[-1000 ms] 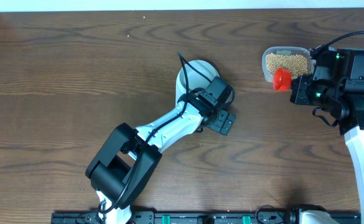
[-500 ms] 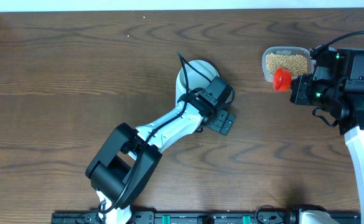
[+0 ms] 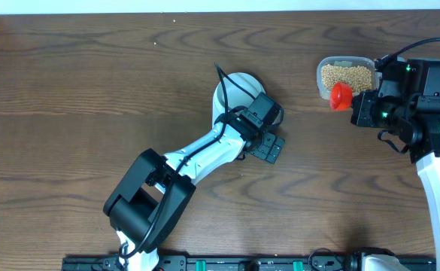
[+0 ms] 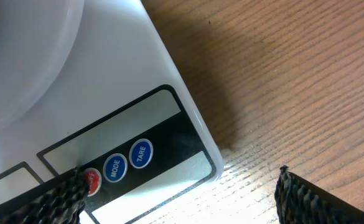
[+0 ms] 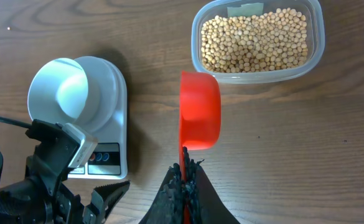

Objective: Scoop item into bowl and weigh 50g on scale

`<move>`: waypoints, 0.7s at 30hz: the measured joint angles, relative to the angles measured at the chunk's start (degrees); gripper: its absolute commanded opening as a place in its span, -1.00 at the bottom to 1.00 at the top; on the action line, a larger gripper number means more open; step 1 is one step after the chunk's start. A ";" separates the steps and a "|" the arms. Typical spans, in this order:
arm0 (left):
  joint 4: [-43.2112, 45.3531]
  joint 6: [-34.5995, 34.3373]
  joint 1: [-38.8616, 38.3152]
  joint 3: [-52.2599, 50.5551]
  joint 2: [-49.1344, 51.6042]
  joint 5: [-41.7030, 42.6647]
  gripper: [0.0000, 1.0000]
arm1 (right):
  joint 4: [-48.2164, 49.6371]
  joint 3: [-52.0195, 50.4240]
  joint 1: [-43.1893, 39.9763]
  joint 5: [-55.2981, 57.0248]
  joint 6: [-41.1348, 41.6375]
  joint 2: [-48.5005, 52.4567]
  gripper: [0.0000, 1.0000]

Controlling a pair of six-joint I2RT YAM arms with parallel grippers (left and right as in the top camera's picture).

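Note:
The pale bowl (image 5: pixel 66 93) sits empty on the white scale (image 5: pixel 110 127), also seen in the overhead view (image 3: pixel 238 86). My left gripper (image 3: pixel 268 148) is open and hovers just over the scale's button end; its wrist view shows the scale (image 4: pixel 113 93) with a red and two blue buttons, one fingertip by the red button. My right gripper (image 5: pixel 185 180) is shut on the handle of a red scoop (image 5: pixel 200 112), whose cup looks empty and is held beside the clear tub of tan beans (image 5: pixel 256 40). The scoop (image 3: pixel 341 95) and the beans (image 3: pixel 346 76) also show in the overhead view.
The clear plastic tub (image 3: pixel 321 71) stands at the back right on the dark wooden table (image 3: pixel 92 98). The left arm (image 3: pixel 197 162) stretches diagonally across the middle. A black rail (image 3: pixel 227 263) runs along the front edge.

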 measured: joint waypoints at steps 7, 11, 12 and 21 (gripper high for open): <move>-0.02 0.76 0.15 0.00 0.00 0.90 0.96 | 0.00 0.00 0.00 0.00 -0.02 0.00 -0.98; -0.02 1.16 0.15 0.00 0.00 1.03 0.96 | 0.00 0.00 0.00 0.00 -0.02 0.00 -0.98; -0.02 1.31 0.15 0.00 0.00 1.03 0.96 | 0.02 0.00 0.00 0.00 -0.02 0.00 -0.97; 0.09 1.44 0.20 -0.15 0.00 1.03 0.93 | 0.00 0.00 0.00 0.00 -0.02 0.00 -0.97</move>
